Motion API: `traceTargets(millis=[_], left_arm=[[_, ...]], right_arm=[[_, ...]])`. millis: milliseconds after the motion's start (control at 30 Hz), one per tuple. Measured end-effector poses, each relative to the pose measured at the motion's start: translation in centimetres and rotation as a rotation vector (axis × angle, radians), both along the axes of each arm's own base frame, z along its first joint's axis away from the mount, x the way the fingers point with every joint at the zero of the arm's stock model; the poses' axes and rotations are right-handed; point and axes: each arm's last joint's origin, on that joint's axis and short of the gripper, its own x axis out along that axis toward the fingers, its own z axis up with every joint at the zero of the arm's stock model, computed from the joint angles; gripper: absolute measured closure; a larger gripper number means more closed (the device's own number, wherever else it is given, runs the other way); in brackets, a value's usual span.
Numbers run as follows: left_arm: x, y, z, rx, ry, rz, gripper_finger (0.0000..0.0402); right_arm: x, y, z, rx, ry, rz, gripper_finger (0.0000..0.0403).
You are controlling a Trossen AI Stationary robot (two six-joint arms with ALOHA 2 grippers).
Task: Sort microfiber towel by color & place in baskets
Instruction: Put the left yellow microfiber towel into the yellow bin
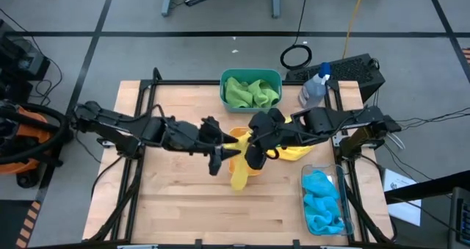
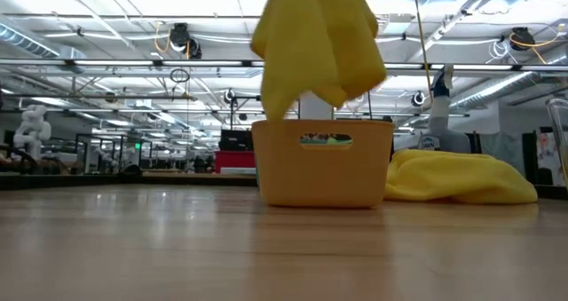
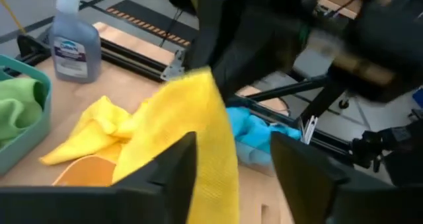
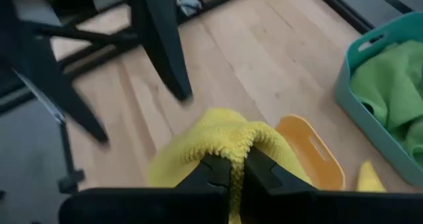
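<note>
The right gripper [image 4: 230, 174] is pinching a yellow towel [image 4: 218, 141] between closed fingers, dangling it over the orange basket [image 1: 246, 161] at the centre of the high view; the left gripper [image 3: 231, 178] is hovering just beside it, fingers apart around nothing; a second yellow towel [image 1: 297, 150] is lying right of the orange basket; green towels [image 1: 251, 92] are filling the teal basket [image 1: 224, 80] at upper centre; blue towels [image 1: 323, 201] are sitting in the clear basket [image 1: 303, 177] at lower right.
</note>
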Motion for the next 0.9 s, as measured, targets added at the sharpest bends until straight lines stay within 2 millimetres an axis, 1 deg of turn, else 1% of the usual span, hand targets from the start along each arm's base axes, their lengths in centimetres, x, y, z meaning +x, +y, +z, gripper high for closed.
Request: traceTargets(millis=[100,167,267,333,400,433,500,633,667,700,767,900], left_arm=[[0.7,-1.0,-0.5,0.014,-0.013,0.016,0.0157],[0.8,-1.5,-0.9,0.045,-0.013,0.082,0.0136],[1.0,-1.7,-1.6,0.113,0.012,0.224,0.0125],[0.9,-1.7,-1.9,0.155,0.041,0.224,0.0132],[0.8,-1.7,-1.9,0.206,0.058,0.209,0.0159],[0.8,-1.6,-2.0,0.233,0.069,0.212,0.0180],[0.8,-1.4,-2.0,0.284,0.079,0.217,0.0234],[0.7,-0.3,-1.4,0.321,0.063,0.239,0.0361],[0.7,0.1,-1.1,0.320,0.052,0.250,0.0380],[0.7,0.5,-0.9,0.324,0.045,0.259,0.0388],[0.6,1.2,-0.2,0.325,0.008,0.279,0.0388],[-0.7,2.6,2.1,0.338,-0.095,0.308,0.0393]], right_arm=[[-0.2,0.3,0.8,0.016,-0.057,0.007,0.0403],[-0.4,0.3,1.2,0.019,-0.087,0.015,0.0403],[-0.8,0.2,1.7,0.024,-0.110,0.017,0.0403],[-1.1,0.1,2.0,0.026,-0.119,0.016,0.0402],[-1.4,0.0,2.3,0.028,-0.125,0.016,0.0402],[-1.6,0.0,2.4,0.029,-0.128,0.017,0.0402],[-1.9,-0.1,2.7,0.027,-0.136,0.027,0.0402],[-2.2,-0.5,3.0,0.023,-0.132,0.082,0.0402],[-2.2,-0.6,3.0,0.022,-0.128,0.092,0.0402],[-2.2,-0.7,3.0,0.021,-0.125,0.107,0.0402],[-2.1,-0.8,3.0,0.018,-0.118,0.138,0.0402],[-1.9,-1.1,2.8,0.001,-0.103,0.163,0.0402]])
